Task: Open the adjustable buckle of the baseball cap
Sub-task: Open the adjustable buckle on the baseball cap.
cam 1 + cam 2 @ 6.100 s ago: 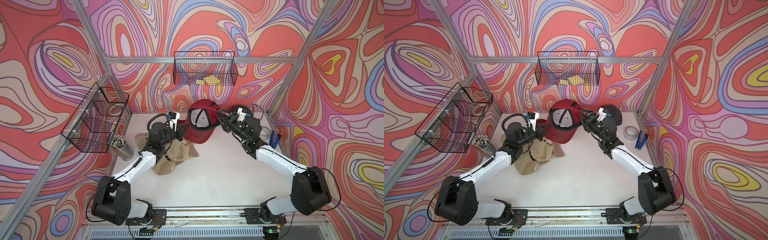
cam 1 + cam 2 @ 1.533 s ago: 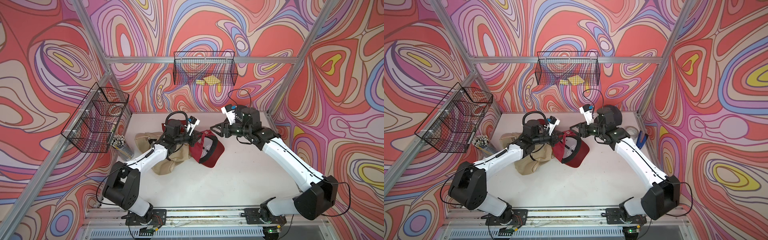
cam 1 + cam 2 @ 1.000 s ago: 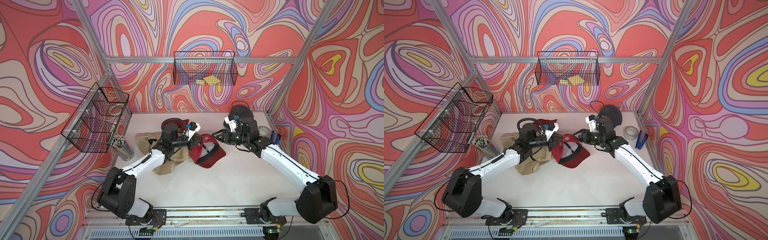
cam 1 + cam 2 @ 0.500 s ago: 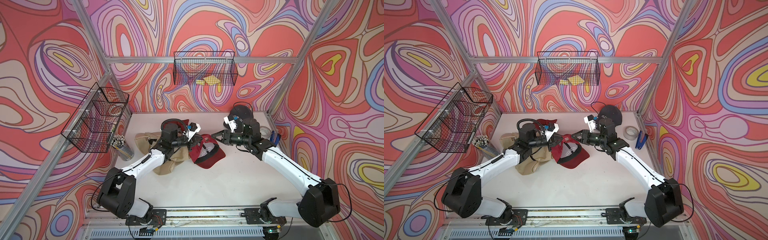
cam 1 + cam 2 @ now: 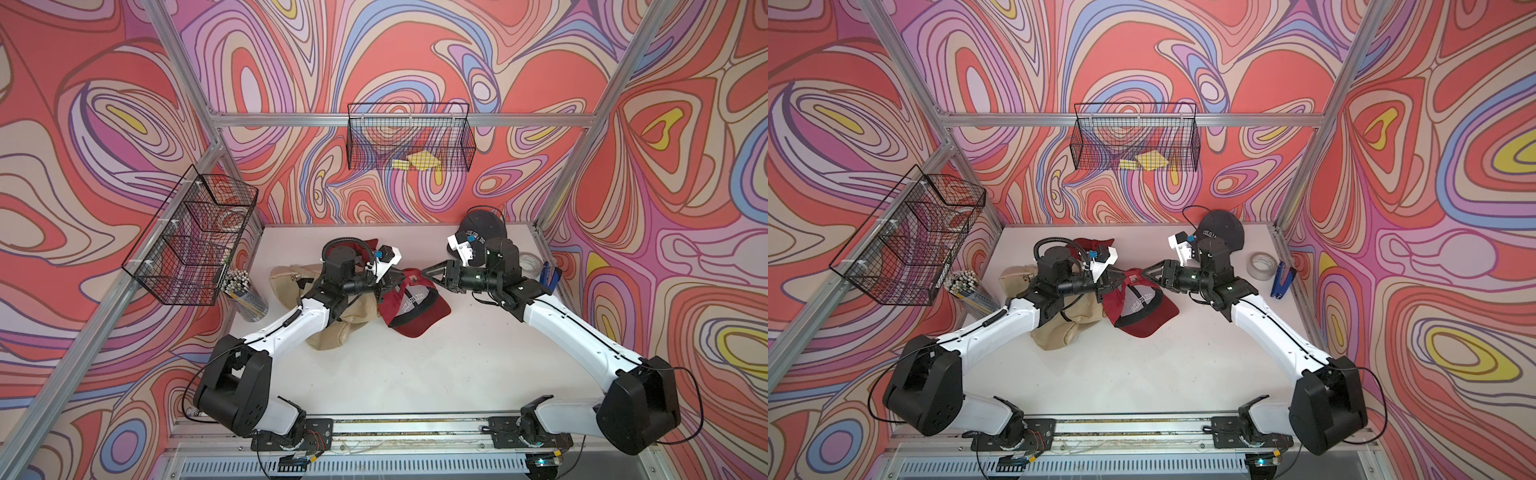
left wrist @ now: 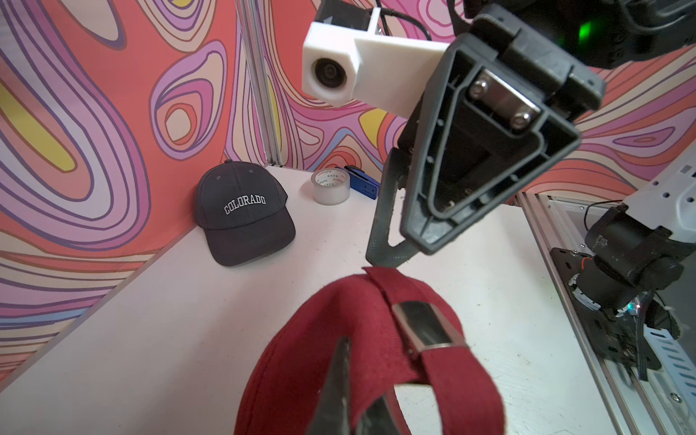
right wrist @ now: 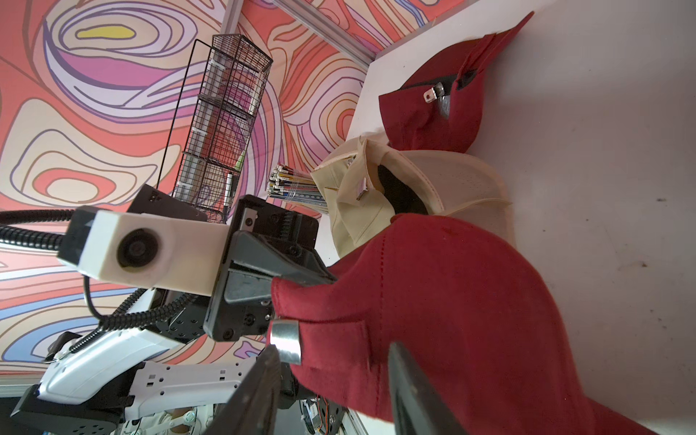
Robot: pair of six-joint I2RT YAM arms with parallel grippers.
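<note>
Okay, from the bench (image 5: 395, 374) left edge: pencil cup (image 5: 245, 297), then beige caps (image 5: 328, 336) heaped beside it, then left jaws clamped tight on the back rim of the red baseball cap (image 5: 415, 309), which sits mid-bench nearer the back edge, brim toward the front edge. Right jaws stand parted, tips at the strap close to the metal buckle (image 7: 286, 339); can't tell if they touch it. Dark cap (image 5: 482, 226) in the back right corner, tape roll (image 5: 528, 264) and blue stapler (image 5: 550, 276) by the right edge.

Laboratory robot cell: aluminium frame (image 5: 291, 119) holds swirl-printed wall panels (image 5: 415, 50) around a white tabletop (image 5: 415, 374), wire basket (image 5: 191, 245) at nine o'clock, second basket (image 5: 374, 141) at twelve.
</note>
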